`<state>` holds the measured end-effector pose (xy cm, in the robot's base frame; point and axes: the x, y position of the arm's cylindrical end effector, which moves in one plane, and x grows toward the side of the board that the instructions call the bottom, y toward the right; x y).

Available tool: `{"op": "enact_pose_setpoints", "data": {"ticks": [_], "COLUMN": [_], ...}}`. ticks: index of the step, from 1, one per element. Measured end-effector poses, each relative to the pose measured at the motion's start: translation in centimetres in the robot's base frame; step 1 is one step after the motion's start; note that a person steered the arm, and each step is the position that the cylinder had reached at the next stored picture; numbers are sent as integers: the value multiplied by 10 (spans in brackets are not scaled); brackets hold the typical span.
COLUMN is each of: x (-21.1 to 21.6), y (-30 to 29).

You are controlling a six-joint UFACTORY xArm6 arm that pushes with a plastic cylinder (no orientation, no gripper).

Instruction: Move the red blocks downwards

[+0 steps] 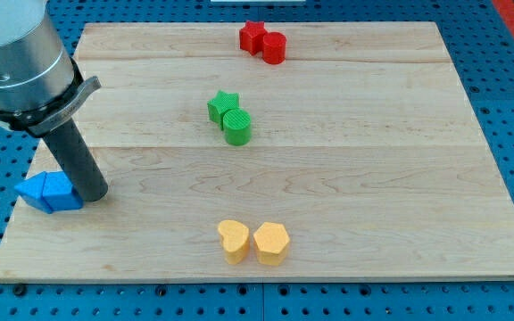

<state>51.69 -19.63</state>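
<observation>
A red star block (253, 36) and a red round block (274, 47) sit touching each other near the view's top edge of the wooden board (373, 160), right of centre. My tip (94, 193) is far from them, at the view's left side, resting against the right side of the blue blocks (48, 191).
A green star block (223, 106) and a green round block (236, 126) touch at the board's middle. Two yellow blocks (234, 239) (271, 243) sit side by side near the view's bottom. The blue blocks lie at the board's left edge.
</observation>
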Motion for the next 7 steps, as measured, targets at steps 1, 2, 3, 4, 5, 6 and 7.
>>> {"op": "enact_pose_setpoints", "data": {"ticks": [1,2,3,4,5,6,7], "x": [0,-11,-39,-91,-120,-133,-156], "y": [2,45,85,85,44,15,-9]}}
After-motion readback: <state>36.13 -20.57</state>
